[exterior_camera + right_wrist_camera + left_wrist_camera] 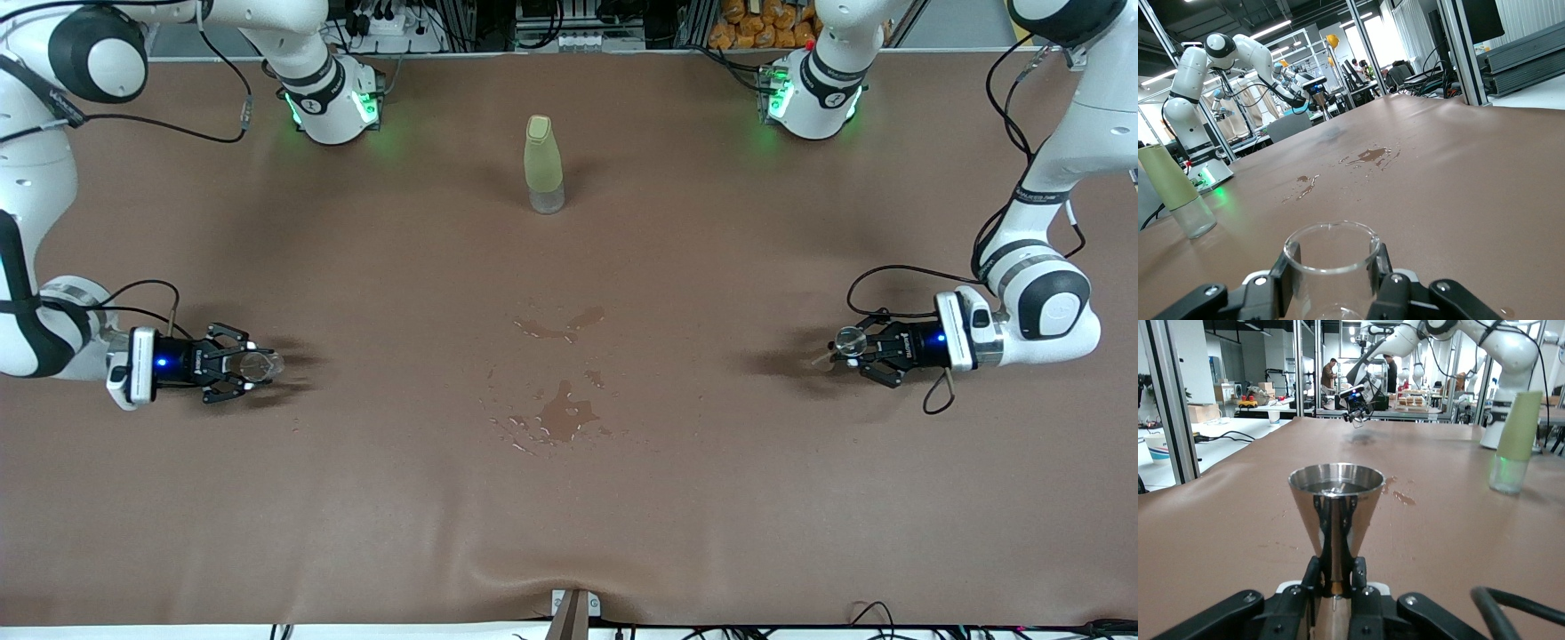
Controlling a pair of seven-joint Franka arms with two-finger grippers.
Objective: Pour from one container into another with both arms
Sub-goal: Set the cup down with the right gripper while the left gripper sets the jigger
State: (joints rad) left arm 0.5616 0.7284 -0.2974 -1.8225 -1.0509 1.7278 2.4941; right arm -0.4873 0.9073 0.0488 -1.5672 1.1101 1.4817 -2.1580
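Between the right gripper's (252, 364) clenched fingers sits the glass (260, 364), upright over the right arm's end of the table (569, 533); clamped by its waist in the left gripper (861, 348), over the left arm's end, stands the jigger (849, 339), mouth up. Well apart, with spilled puddles (562, 416) midway between the grippers and a bottle (543, 165) near the bases. Best to keep each level, lower both to the table at their own ends, then let go.

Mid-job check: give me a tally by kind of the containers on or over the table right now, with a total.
Glass cup: 1, held in the right gripper
Steel jigger: 1, held in the left gripper
Yellow-green bottle: 1, standing on the table
Total: 3
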